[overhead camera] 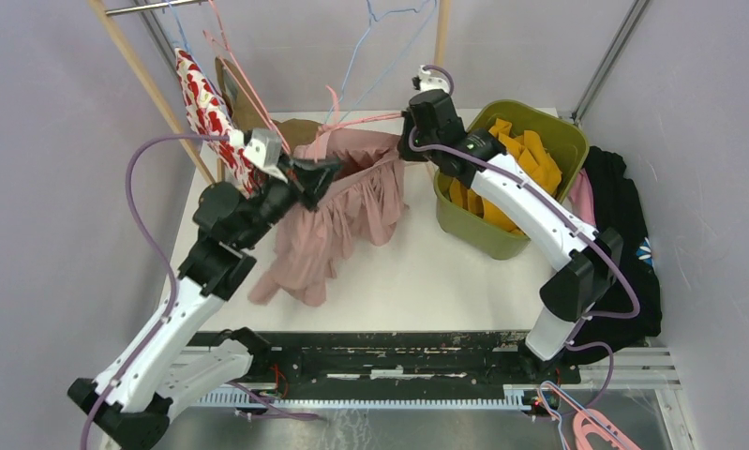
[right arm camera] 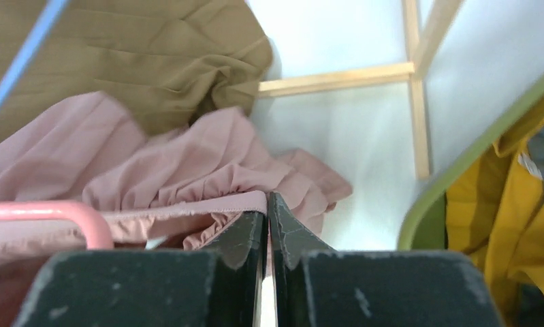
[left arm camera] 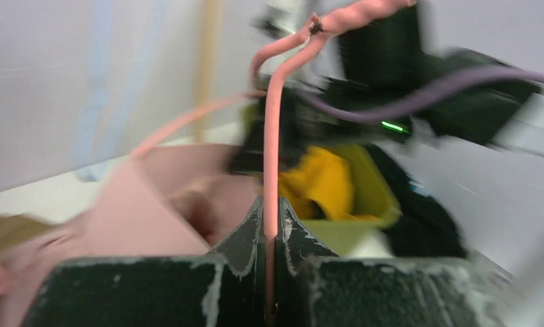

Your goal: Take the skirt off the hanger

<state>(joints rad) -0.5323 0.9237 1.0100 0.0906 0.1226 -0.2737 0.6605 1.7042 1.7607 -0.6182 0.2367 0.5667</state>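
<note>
From above. On the right part of the white table [overhead camera: 426,281], a green bin [overhead camera: 499,242] with yellow clothes [overhead camera: 530,159] inside. Just left of the bin, the pink skirt [overhead camera: 342,211]: top edge stretched roughly level in the air, lower folds slumped on the table. Above the skirt, up and left of the bin, the pink hanger [overhead camera: 356,120]. At the skirt's end away from the bin, the left gripper [overhead camera: 319,173], closed. At the end beside the bin's left rim, the right gripper [overhead camera: 410,141], also closed. Farther left of the bin, a red-patterned garment [overhead camera: 206,112] on the wooden rack [overhead camera: 150,84]. Right of the bin, a black garment [overhead camera: 623,206].

From the left wrist, blurred. Left gripper [left arm camera: 270,211] clamped tight on the hanger [left arm camera: 272,136], its wire rising straight up from between the tips. Skirt [left arm camera: 146,211] low and left, short of the bin [left arm camera: 374,201].

From the right wrist. Right gripper [right arm camera: 267,204] pinched together on the gathered top edge of the skirt [right arm camera: 173,170]. Bin rim [right arm camera: 459,170] to the right. On the side away from the bin, a bend of the hanger [right arm camera: 51,212]; behind the skirt, a tan garment [right arm camera: 139,54].
</note>
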